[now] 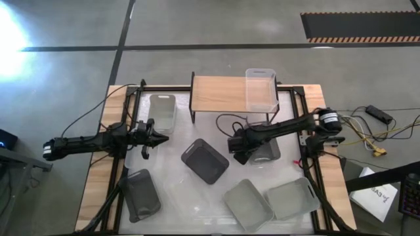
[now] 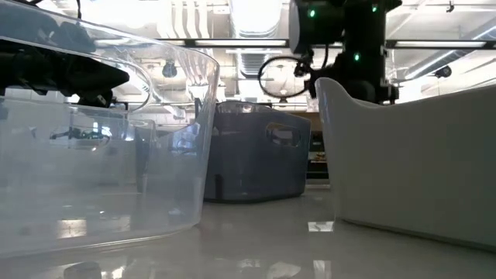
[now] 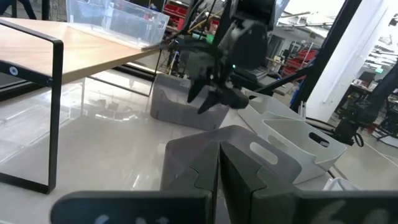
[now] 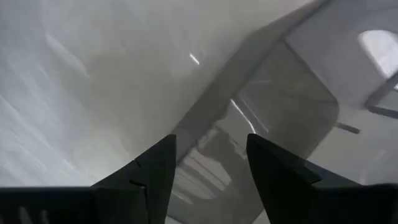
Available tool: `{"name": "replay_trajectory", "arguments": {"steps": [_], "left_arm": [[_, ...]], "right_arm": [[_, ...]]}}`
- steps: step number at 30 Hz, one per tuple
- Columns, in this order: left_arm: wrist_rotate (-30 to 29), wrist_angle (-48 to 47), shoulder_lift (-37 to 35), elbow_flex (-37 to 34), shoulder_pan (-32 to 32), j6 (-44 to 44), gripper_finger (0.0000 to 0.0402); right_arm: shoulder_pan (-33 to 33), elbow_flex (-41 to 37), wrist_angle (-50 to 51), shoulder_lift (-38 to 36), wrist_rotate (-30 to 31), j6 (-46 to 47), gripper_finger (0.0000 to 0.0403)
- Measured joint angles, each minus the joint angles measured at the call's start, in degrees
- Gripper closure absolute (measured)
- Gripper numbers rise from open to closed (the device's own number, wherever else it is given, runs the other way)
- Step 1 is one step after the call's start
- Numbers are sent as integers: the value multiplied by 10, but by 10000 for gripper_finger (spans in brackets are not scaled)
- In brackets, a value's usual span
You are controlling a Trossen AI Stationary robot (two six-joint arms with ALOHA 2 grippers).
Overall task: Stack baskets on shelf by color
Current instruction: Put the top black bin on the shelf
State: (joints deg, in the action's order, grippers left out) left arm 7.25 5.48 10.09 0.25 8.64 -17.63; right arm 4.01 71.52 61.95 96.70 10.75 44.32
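Right wrist view: right gripper (image 4: 208,165) jaws apart, straddling grey basket (image 4: 273,99) rim; risks slipping off if closed shallow.

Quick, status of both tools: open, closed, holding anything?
Left tool: shut, holding nothing, hovering over the table's left side.
Right tool: open, holding nothing, its fingers poised over the rim of a grey basket.

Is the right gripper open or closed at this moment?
Open. In the right wrist view the right gripper shows its jaws apart, with the rim of a grey basket visible through the gap, not yet clamped.
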Motion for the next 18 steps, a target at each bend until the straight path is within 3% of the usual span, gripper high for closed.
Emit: {"name": "replay_trajectory", "arguments": {"steps": [4, 9, 14, 18], "left_arm": [[0, 0, 0, 0, 0, 0, 402], [0, 0, 0, 0, 0, 0, 402], [0, 0, 0, 0, 0, 0, 402], [0, 0, 0, 0, 0, 0, 402]], "right_arm": [[-1, 6, -12, 29, -7, -42, 266], [14, 21, -25, 39, -24, -148, 374], [55, 22, -17, 15, -52, -331, 391], [89, 11, 33, -9, -53, -409, 391]]}}
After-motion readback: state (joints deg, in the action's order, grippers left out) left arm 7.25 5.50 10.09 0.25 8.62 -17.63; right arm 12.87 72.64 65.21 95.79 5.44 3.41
